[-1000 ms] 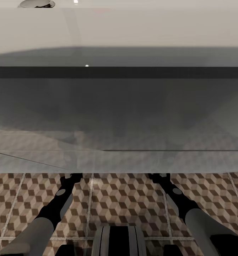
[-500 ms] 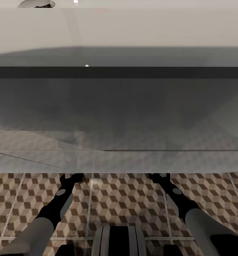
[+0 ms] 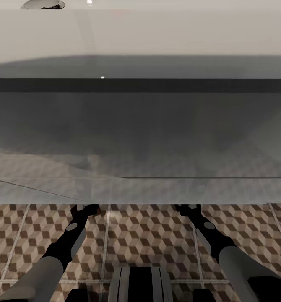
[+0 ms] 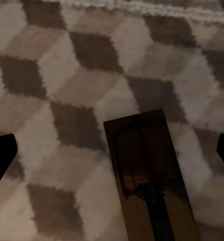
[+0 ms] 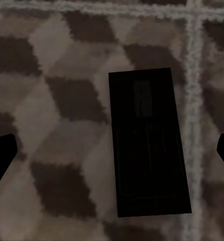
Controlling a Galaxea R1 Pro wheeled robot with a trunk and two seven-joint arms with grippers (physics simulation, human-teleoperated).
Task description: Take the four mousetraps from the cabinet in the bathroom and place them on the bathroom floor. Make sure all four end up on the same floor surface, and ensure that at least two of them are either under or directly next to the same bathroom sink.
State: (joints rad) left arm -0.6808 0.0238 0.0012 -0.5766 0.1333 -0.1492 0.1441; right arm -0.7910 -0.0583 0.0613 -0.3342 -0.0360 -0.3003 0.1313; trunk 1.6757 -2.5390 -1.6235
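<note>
now both my grippers stand wide — left gripper (image 4: 112, 150) over one mousetrap (image 4: 147, 175), right gripper (image 5: 112, 150) over another mousetrap (image 5: 147, 145) — each flat on the bathroom floor (image 3: 149, 235) under the sink (image 3: 140, 37).

Glossy white sink (image 3: 140, 33); matt printed-tile bathroom floor (image 3: 149, 235); brown wood-look mousetrap (image 4: 147, 170) with dark metal bar.

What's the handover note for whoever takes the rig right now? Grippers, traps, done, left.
Left gripper: open, fingertips wide apart, mousetrap lying flat on the cube-pattern bathroom floor between them.
Right gripper: open, a second mousetrap flat on the same tiles, in deep shadow.
Head view: both arms reach forward under the front edge of the sink.
Done: two traps look placed under or beside the sink.
Left: the other two traps and the cabinet aren't in sight; fetch them and put them on this floor.
</note>
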